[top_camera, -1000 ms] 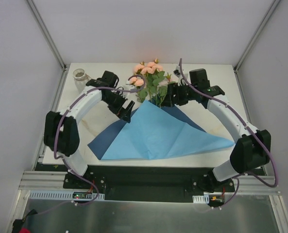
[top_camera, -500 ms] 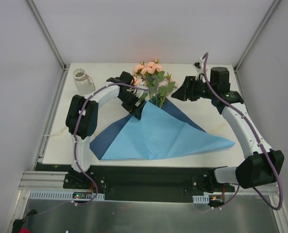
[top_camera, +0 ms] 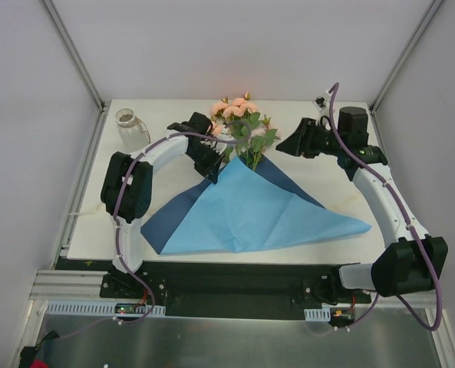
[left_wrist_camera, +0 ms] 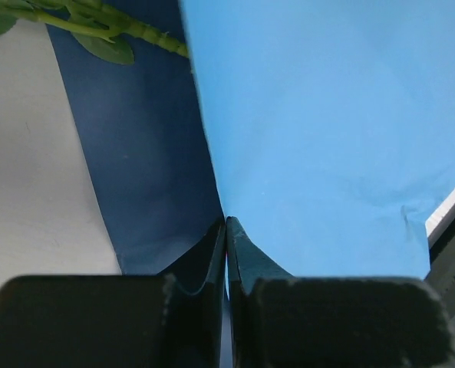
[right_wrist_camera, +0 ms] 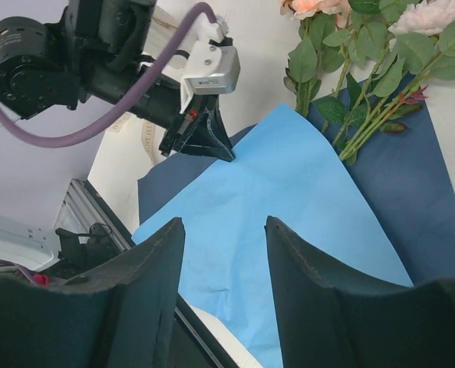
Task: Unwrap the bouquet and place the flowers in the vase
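So the wrap is not open yet: a light blue flap is still folded over the stems. The flowers (top_camera: 239,123) lie at its far edge, with the blooms pointing far and the stems (right_wrist_camera: 365,123) resting on the darker far corner of the sheet.

The left hand (left_wrist_camera: 225,230) has its fingers pressed together right on the far-left edge of the paper, and it looks like it's pinching that edge. The right hand (right_wrist_camera: 224,224) hangs just right of the flowers with its fingers apart and nothing between them. The vase (top_camera: 127,123) stands upright in the far left corner, well apart from the flowers.

My read is we're still in the unwrapping step. Next I'd want the flap pulled back off the stems, then the right hand dropping onto the stems. Those stems are thin, so the grab needs to be low and centred.
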